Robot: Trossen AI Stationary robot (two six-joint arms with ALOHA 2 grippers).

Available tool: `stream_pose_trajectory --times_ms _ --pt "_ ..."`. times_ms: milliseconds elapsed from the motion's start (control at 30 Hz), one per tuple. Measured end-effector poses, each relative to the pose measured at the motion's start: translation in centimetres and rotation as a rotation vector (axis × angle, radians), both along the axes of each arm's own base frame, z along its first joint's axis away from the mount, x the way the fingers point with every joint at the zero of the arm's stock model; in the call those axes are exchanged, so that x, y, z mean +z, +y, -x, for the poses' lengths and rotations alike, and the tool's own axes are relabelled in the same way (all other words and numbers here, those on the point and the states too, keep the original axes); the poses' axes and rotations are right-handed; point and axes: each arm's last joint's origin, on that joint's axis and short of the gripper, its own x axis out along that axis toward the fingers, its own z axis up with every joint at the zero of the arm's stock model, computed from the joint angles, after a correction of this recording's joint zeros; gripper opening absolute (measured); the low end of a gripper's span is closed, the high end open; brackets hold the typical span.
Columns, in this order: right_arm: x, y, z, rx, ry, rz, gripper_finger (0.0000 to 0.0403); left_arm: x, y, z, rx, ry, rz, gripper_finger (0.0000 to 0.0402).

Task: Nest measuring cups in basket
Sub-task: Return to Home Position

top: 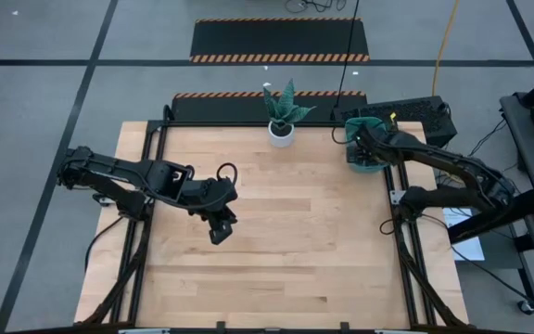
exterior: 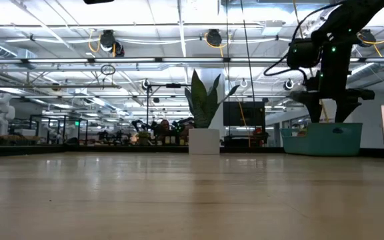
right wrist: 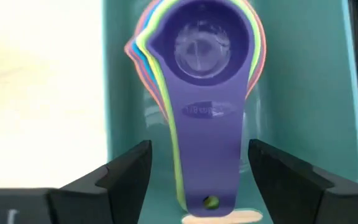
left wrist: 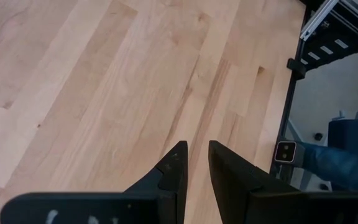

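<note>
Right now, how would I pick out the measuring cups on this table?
Skip the left gripper hovering mid-table; go to the table's back right corner, right of the white plant pot, where the teal basket sits under the open right gripper. Inside lie the nested measuring cups, the only multicoloured thing there, a purple-blue one on top.
</note>
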Motion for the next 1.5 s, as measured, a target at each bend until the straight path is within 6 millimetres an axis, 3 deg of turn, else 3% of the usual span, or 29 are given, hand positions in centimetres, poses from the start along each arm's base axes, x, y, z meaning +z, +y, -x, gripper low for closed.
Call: stream_pose_trajectory --times_ms 533,833,1067,1300,1400,1500 --pt "4.6 4.7 0.9 0.205 -0.333 0.117 0.0261 0.0 0.9 -0.2 -0.036 -0.018 -0.095 0.0067" --pt "6.8 6.8 0.2 0.433 -0.569 0.193 0.0243 0.0 1.4 -0.3 -0.135 -0.031 -0.186 0.0067" --pt "8.1 7.5 -0.7 0.726 -0.604 0.350 0.0184 0.0 1.9 -0.4 -0.195 -0.038 -0.248 0.0067" --pt "9.8 7.6 -1.6 0.946 -0.667 0.549 0.0076 0.0 3.2 -0.6 -0.124 -0.032 -0.378 0.0066" --pt "10.4 7.6 -1.6 0.998 -0.677 0.623 0.0020 0.1 3.5 -0.7 -0.164 -0.037 -0.431 0.0042" --pt "10.7 7.7 -1.6 1.078 -0.653 0.696 0.0008 0.1 3.9 -0.7 -0.142 -0.033 -0.430 0.0008"
